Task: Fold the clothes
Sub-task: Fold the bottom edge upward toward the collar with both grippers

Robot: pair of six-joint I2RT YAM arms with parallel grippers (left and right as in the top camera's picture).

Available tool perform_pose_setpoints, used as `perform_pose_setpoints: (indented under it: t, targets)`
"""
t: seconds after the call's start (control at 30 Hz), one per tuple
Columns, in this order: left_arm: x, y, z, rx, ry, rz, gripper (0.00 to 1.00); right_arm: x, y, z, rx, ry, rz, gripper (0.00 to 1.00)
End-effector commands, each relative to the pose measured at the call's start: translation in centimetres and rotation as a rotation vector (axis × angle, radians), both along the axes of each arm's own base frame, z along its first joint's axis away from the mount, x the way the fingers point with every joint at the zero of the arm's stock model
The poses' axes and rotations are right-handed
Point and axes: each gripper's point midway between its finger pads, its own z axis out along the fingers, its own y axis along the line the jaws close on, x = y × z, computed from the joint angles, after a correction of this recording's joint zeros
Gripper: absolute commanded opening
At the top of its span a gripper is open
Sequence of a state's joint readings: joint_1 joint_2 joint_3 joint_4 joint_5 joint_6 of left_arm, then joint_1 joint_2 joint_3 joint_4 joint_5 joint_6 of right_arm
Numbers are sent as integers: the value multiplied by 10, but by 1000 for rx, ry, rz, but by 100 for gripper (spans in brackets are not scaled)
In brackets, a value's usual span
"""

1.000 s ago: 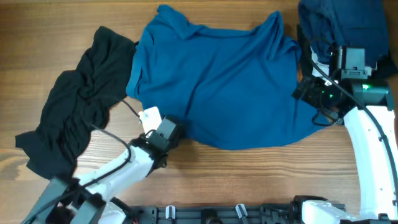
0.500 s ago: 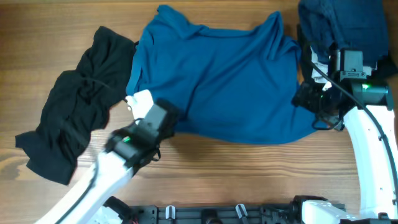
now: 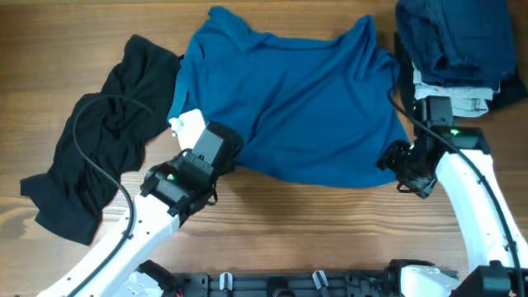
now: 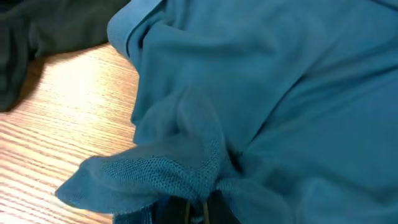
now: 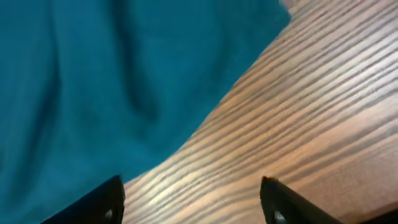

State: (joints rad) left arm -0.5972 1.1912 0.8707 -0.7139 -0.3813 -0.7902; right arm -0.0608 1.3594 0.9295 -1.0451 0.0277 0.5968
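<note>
Wooden counter [image 3: 330, 223], royal-blue garment [image 3: 289, 99] spread across its middle; black garment [image 3: 99, 157] crumpled, touching its left side; navy pile [image 3: 462, 33] at the far right; my left tool [image 4: 193, 206] clamps the blue edge; my right tool [image 5: 193, 202] gapes over bare wood.

A wooden table [image 3: 313, 223] in warm brown, with strong dark grain running left to right, showed along the near side and at the far left corner. A black rail [image 3: 330, 285] with pale clips sat at its near edge.
</note>
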Motion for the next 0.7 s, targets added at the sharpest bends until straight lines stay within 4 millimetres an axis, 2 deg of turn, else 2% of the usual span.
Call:
perform_pose_setpoints:
  t: [0.0,0.13,0.23,0.43,0.57,0.67]
  targets:
    - [3,7,1,26,-16,27,4,-2,-23,-18,-127,14,-127,69]
    - [4,7,-5,37,1,27,4,7,-29,-37,-152,35,-197,69]
    - [4,7,-8,40,12,32,4,15,-34,-43,-168,19,-226,72]
    - [0,9,-11,52,30,32,4,27,-61,-52,-167,-18,-314,71]
    - [-4,11,-13,49,47,46,4,22,-68,-74,-118,4,-366,69]
    - [-6,12,-14,57,57,45,4,22,-60,-97,-57,-31,-347,66]
